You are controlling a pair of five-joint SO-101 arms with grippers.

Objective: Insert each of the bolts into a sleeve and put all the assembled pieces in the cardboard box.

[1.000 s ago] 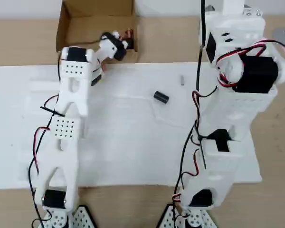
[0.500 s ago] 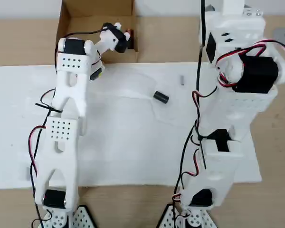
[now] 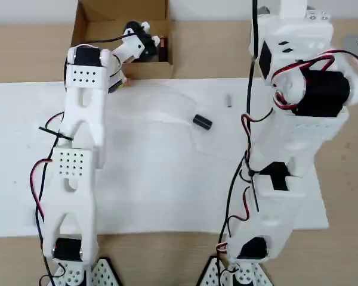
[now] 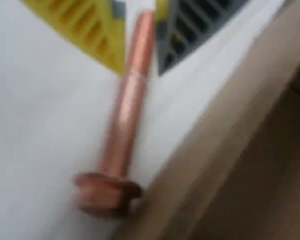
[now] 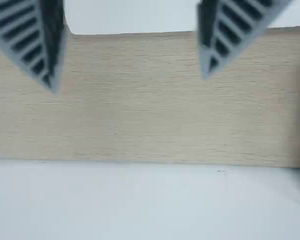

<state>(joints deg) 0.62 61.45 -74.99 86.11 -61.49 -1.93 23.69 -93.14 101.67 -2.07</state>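
Bolt (image 4: 122,125) — clamped in left tool (image 4: 140,65).

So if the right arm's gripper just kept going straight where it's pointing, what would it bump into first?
Probably just the bare light wooden tabletop beyond the white sheet. The right gripper hangs open, and nothing lies between its fingers and that wood, though depth is hard to judge.

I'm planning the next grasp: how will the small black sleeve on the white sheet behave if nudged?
The sleeve looks like a short cylinder lying on its side, so it would probably roll. It seems small and likely light, so a push may skid it across the sheet.
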